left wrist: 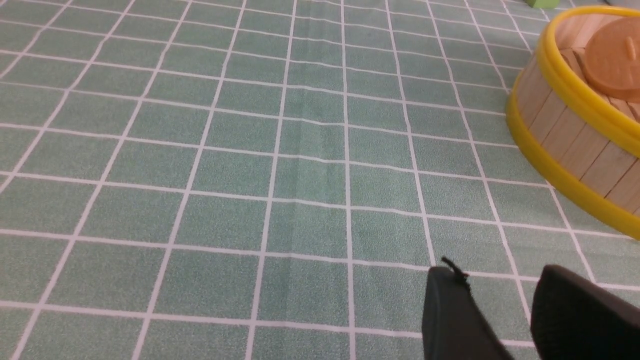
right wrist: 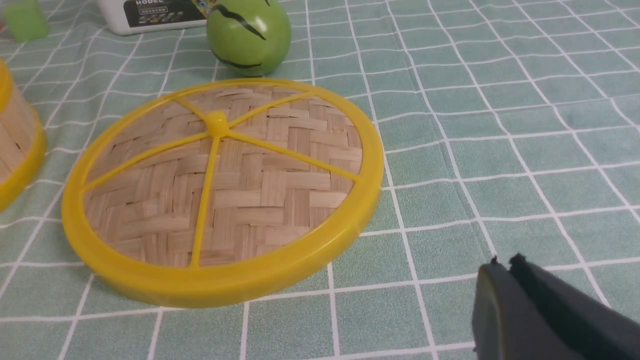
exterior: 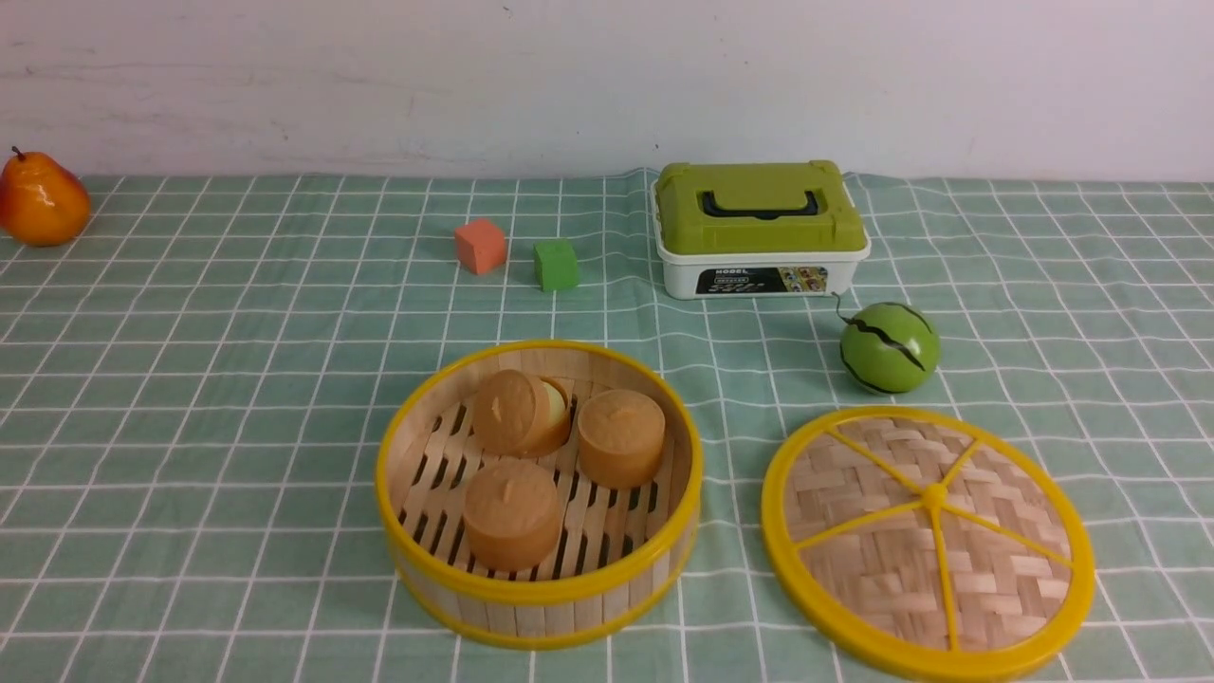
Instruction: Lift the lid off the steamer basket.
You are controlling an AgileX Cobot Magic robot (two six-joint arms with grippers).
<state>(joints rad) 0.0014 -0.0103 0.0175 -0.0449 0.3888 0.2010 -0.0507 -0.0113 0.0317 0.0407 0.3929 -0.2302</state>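
Observation:
The steamer basket [exterior: 593, 608] stands uncovered at the front middle of the table, with three brown buns [exterior: 512, 512] inside. Its wall also shows in the left wrist view [left wrist: 565, 135]. The lid [exterior: 928, 541] lies flat on the cloth to the right of the basket, apart from it; it also shows in the right wrist view [right wrist: 222, 187]. My left gripper [left wrist: 500, 280] is open and empty over bare cloth, left of the basket. My right gripper [right wrist: 505, 262] is shut and empty over the cloth, right of the lid. Neither gripper shows in the front view.
A white box with an olive-green top [exterior: 759, 228] stands at the back. A green toy melon [exterior: 889, 347] sits just behind the lid. An orange cube [exterior: 480, 246] and a green cube [exterior: 556, 265] sit behind the basket. A pear [exterior: 40, 199] lies far left.

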